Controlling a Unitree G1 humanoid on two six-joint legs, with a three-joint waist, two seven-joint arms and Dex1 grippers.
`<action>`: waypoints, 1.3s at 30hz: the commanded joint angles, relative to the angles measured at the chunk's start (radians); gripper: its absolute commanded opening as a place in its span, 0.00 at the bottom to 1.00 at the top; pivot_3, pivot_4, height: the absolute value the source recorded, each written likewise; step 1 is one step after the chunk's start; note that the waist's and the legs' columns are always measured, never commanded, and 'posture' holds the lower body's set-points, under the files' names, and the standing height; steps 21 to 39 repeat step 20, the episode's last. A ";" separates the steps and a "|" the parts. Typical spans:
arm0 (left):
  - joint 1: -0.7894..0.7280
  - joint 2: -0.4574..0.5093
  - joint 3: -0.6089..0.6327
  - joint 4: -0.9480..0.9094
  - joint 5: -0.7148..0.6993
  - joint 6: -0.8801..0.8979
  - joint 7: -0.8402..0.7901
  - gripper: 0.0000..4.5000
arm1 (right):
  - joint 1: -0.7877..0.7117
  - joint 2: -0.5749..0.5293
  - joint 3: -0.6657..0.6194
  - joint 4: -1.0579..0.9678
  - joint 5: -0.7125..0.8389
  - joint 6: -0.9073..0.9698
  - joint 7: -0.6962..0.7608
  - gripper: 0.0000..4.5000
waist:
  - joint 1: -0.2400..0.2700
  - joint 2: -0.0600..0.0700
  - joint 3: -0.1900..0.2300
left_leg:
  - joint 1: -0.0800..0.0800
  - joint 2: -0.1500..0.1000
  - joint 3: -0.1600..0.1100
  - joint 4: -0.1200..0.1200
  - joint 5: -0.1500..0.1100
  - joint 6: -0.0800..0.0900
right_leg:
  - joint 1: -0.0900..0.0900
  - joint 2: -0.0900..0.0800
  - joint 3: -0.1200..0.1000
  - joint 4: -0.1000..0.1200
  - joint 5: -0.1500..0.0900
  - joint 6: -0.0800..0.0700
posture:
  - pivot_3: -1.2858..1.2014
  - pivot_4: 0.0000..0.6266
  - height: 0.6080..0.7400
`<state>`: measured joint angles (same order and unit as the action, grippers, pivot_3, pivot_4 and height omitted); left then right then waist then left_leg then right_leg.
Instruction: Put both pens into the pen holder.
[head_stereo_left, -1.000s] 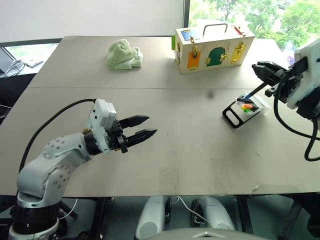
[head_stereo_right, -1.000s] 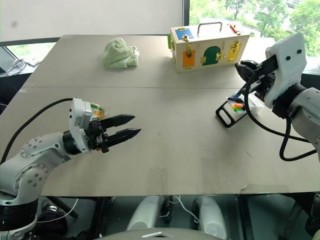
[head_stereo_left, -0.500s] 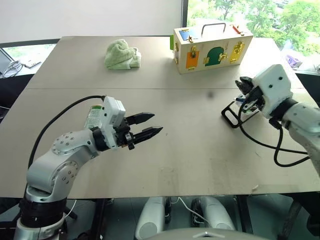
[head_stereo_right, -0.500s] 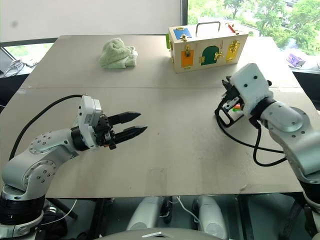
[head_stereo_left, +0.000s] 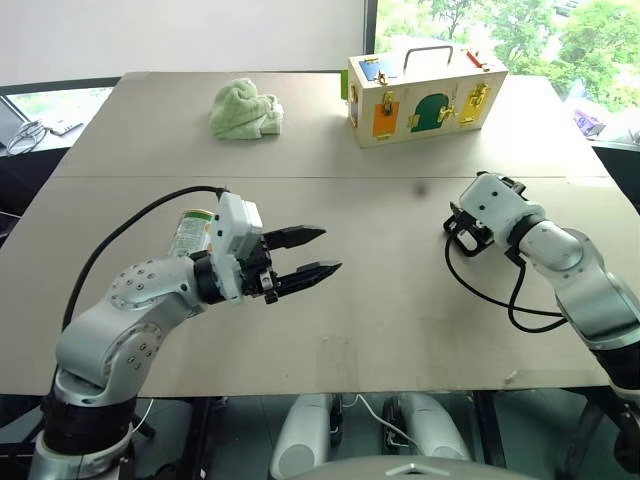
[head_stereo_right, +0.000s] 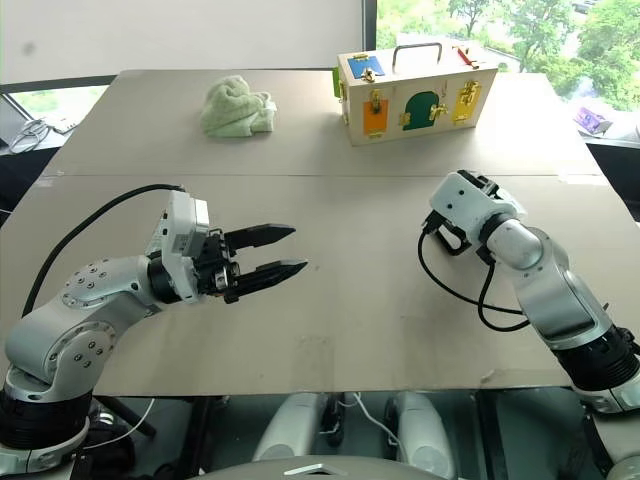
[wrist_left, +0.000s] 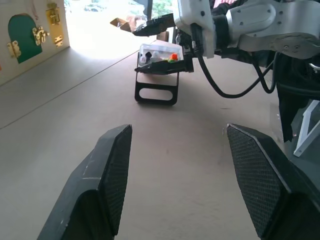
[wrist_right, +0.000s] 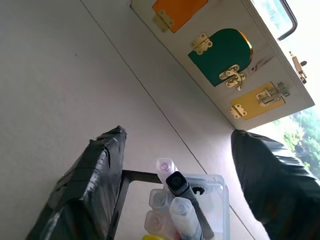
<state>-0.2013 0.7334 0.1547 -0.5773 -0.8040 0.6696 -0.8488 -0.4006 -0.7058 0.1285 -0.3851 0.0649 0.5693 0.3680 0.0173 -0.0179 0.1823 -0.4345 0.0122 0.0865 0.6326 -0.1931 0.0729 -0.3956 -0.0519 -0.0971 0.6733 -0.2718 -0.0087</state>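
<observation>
The pen holder (wrist_left: 161, 51), a small black case with a clear cover and a loop handle (wrist_left: 156, 93), lies at the table's right. My right gripper (wrist_right: 179, 134) hangs over it, open, one finger on each side and nothing between them. The black pen (wrist_right: 177, 182) lies in the holder among white-capped markers. An orange end (wrist_left: 173, 56) shows inside too; I cannot tell whether it belongs to the orange pen. Over the table's left-middle, far from the holder, my left gripper (head_stereo_left: 331, 252) points level, open and empty.
A pale wooden box with coloured doors and latches (head_stereo_left: 425, 85) stands at the back right. A green cloth (head_stereo_left: 247, 110) lies at the back, left of the box. A green-labelled can (head_stereo_left: 190, 232) stands behind my left arm. Bare tabletop lies between the two grippers.
My right gripper came down onto the pen holder with the black pen and opened, leaving the pen in the holder. My left gripper drifted a little to the right.
</observation>
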 joint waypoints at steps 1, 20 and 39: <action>-0.025 0.013 0.021 -0.030 -0.038 0.001 -0.002 0.68 | 0.077 0.027 -0.207 -0.175 0.207 0.018 0.105 0.91 | 0.000 0.000 0.000 | 0.000 0.000 0.000 0.000 0.000 0.000 | 0.000 0.000 0.000 0.000 0.000 0.000 | 0.52 0.24 1.00; 0.290 -0.026 0.275 -0.059 -0.055 0.092 0.293 0.99 | 0.600 -0.070 -0.532 -0.272 0.474 -0.069 0.488 0.92 | -0.001 0.000 -0.001 | 0.003 0.001 -0.001 0.000 -0.004 -0.001 | 0.002 0.000 0.001 -0.001 0.000 0.000 | 0.52 0.24 1.00; 0.290 -0.026 0.275 -0.059 -0.055 0.092 0.293 0.99 | 0.600 -0.070 -0.532 -0.272 0.474 -0.069 0.488 0.92 | -0.001 0.000 -0.001 | 0.003 0.001 -0.001 0.000 -0.004 -0.001 | 0.002 0.000 0.001 -0.001 0.000 0.000 | 0.52 0.24 1.00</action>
